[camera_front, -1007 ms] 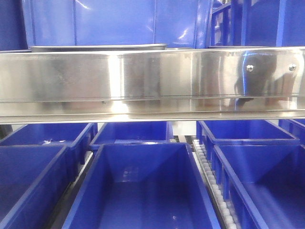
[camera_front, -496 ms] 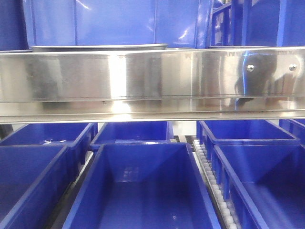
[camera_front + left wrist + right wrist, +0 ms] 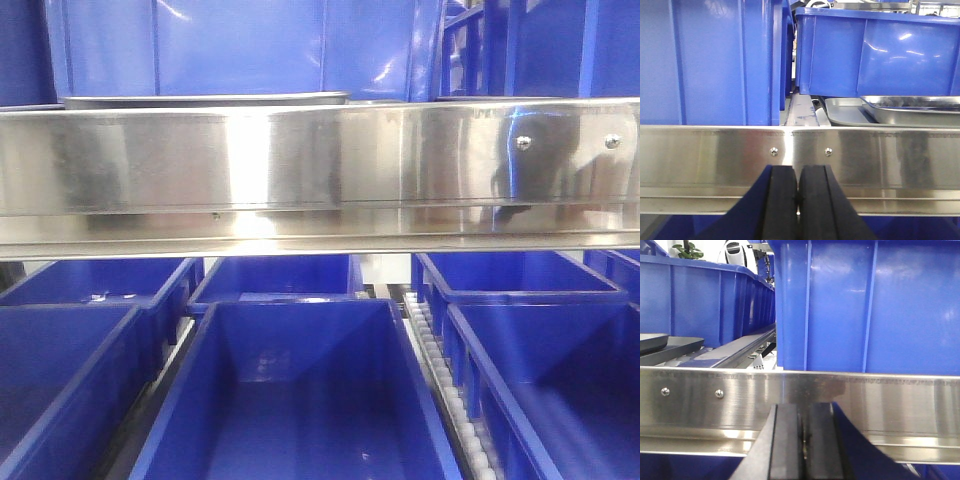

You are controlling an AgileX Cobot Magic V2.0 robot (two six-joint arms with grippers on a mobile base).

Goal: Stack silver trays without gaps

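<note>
Shiny shallow steel trays (image 3: 900,107) lie overlapped, one tilted on another, behind the brushed-steel rail (image 3: 715,155); left gripper (image 3: 798,200) and right gripper (image 3: 804,445) wait below, pads pressed together, holding nothing.

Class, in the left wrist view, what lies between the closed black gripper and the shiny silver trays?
The long brushed-steel rail crosses between the left gripper and the silver trays.

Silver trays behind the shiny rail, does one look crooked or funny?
Yes. In the left wrist view, the upper silver tray sits tilted across the lower silver tray, its left end lifted, so they are not nested flat. Nothing looks spilled or broken.
</note>
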